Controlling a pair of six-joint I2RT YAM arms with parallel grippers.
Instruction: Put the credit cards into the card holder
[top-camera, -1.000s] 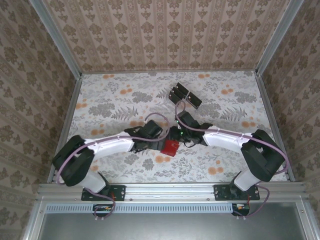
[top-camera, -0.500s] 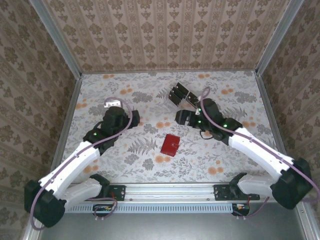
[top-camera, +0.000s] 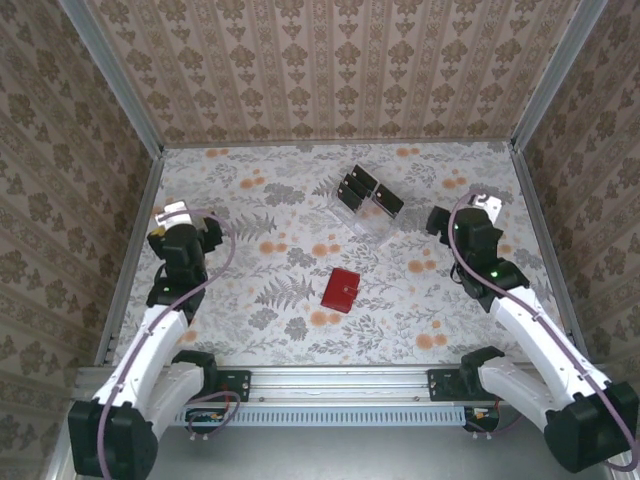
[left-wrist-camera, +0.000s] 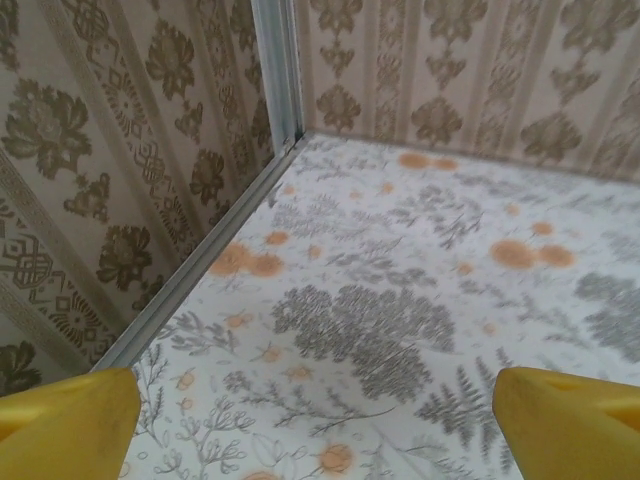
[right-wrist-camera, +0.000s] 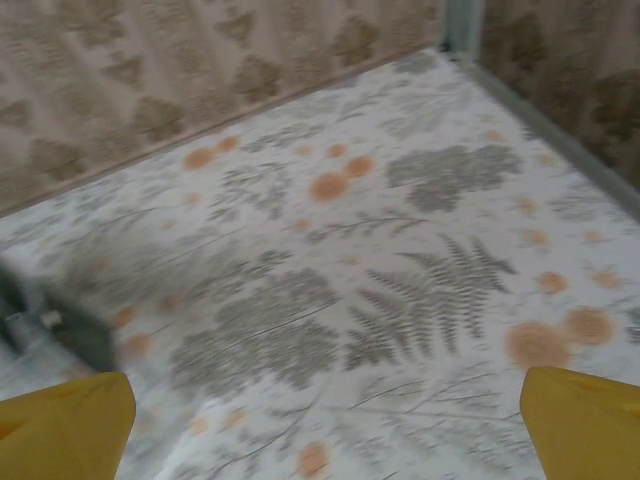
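I have both arms drawn out to the sides of the table (top-camera: 250, 330), well apart from the work. The left gripper (left-wrist-camera: 318, 428) faces the far left corner, its yellow fingers (left-wrist-camera: 65, 420) spread wide at the two lower edges of the wrist view with only flowered cloth between them. The right gripper (right-wrist-camera: 322, 425) stands wide too, holding nothing and looking over bare cloth toward the far right corner.

The card holder (top-camera: 342, 290) lies near the middle of the table, roughly between the two arms and touched by neither. From above it reads as a folded red square, so I judge it shut. The credit cards (top-camera: 354, 188) sit farther back, black and set on edge in the clear tray (top-camera: 372, 222), well apart from the holder. I cannot tell whether any card is already inside the holder.

I judge this the drawing back after the work, with no more loading to do. Next I would bring both arms to rest, and leave the holder and the cards as they are. The cards stand close together.
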